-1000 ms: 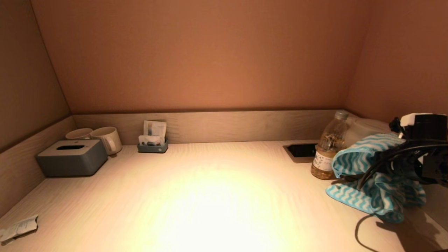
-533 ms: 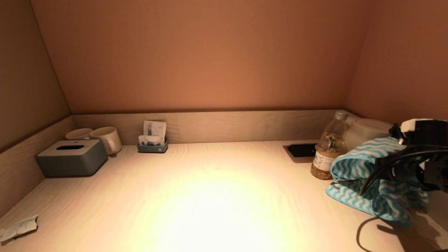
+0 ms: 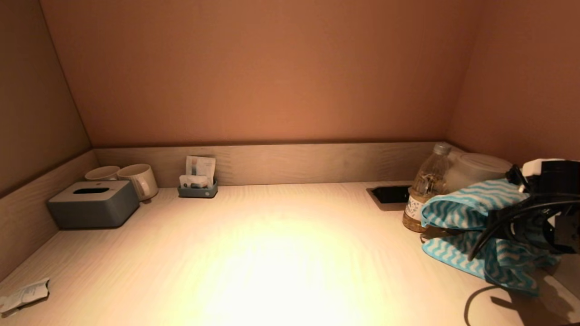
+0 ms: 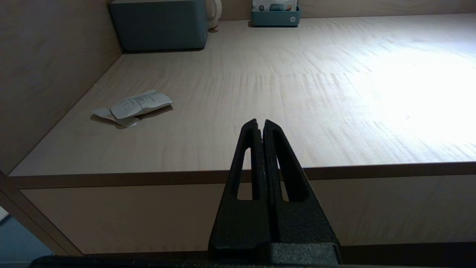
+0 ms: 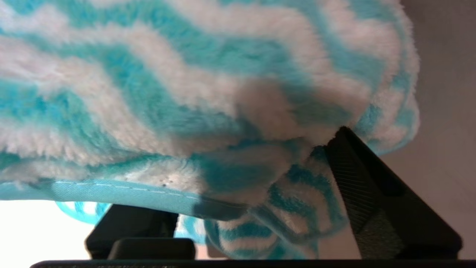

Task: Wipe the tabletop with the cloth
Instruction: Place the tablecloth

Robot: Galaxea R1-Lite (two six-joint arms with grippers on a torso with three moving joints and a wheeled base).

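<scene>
The cloth [image 3: 466,203], fluffy with turquoise and white zigzag stripes, hangs bunched at the far right of the pale wooden tabletop [image 3: 272,253], its lower fold resting on the surface. My right gripper [image 5: 238,156] is shut on the cloth, which fills the space between the fingers; one black finger [image 5: 368,186] shows beside it. In the head view the right arm [image 3: 550,176] stands over the cloth and hides the fingers. My left gripper [image 4: 260,123] is shut and empty, parked in front of the table's front edge, and is out of the head view.
A bottle [image 3: 423,194] and a white container [image 3: 476,167] stand just behind the cloth, beside a dark recess [image 3: 389,194]. A grey tissue box [image 3: 93,203], two mugs [image 3: 138,179] and a sachet holder [image 3: 197,185] line the back left. Crumpled paper [image 3: 25,294] lies front left.
My right arm has come down a little with the cloth. The cloth's upper fold has shifted left toward the bottle and its lower edge sits lower on the table.
</scene>
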